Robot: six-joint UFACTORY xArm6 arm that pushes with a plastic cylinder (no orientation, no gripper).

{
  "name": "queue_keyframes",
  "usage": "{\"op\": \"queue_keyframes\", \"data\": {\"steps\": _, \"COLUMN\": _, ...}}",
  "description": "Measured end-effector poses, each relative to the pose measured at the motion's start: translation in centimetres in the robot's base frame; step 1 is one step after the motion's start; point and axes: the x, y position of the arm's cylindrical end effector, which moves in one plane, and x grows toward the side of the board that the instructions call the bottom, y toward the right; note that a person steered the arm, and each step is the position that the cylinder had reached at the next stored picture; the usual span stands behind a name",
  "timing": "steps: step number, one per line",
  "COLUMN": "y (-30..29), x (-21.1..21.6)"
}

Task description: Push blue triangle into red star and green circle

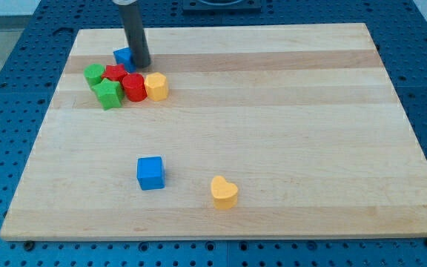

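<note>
The blue triangle (123, 56) sits near the view's top left, partly hidden behind my rod. My tip (139, 64) rests against its right side. Just below the triangle lies the red star (114, 73), touching it. The green circle (93, 73) is at the cluster's left end, next to the red star. A green star (108, 93), a red cylinder (133, 86) and a yellow hexagon (156, 86) pack the lower part of the same cluster.
A blue cube (150, 173) and a yellow heart (224, 192) lie apart toward the view's bottom middle. The wooden board (288, 126) sits on a blue perforated table (6, 89).
</note>
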Motion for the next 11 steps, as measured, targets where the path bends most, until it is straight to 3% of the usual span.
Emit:
{"op": "queue_keyframes", "data": {"steps": 4, "y": -3.8, "x": -5.7}}
{"op": "queue_keyframes", "data": {"steps": 11, "y": -5.3, "x": -0.6}}
